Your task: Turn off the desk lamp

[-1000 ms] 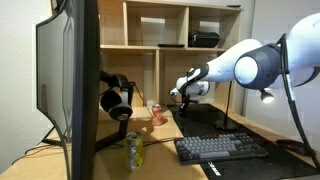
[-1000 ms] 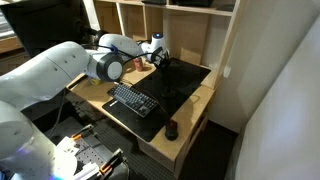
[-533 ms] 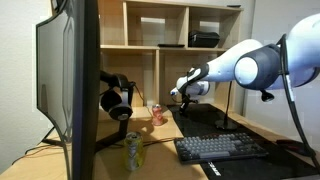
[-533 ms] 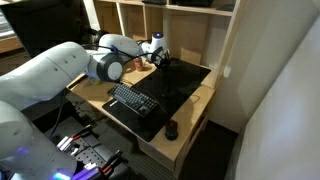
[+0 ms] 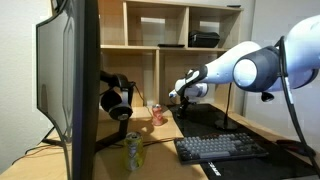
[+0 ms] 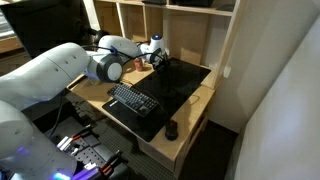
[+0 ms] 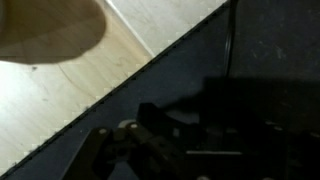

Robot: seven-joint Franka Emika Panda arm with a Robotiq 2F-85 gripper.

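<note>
The desk lamp shows in an exterior view as a thin black stem (image 5: 228,104) rising from the black mat, with its small head (image 5: 265,97) under the robot's elbow; the head looks dark, with no bright light. My gripper (image 5: 178,96) hangs low over the back of the desk, left of the stem, and is also seen from the opposite side as the gripper (image 6: 157,59). The wrist view is very dim: the gripper (image 7: 190,150) is a dark shape over the black mat (image 7: 260,60), and its jaws cannot be made out. A thin dark line (image 7: 228,40) runs up the mat.
A monitor (image 5: 70,90) fills the left foreground, with black headphones (image 5: 115,98) on a stand behind it. A can (image 5: 134,150) and a red object (image 5: 157,113) stand on the wooden desk. A keyboard (image 5: 220,147) lies on the mat. Shelves (image 5: 180,40) rise behind.
The white glow at the lamp's head, visible a second ago, is gone. The arm has barely moved.
</note>
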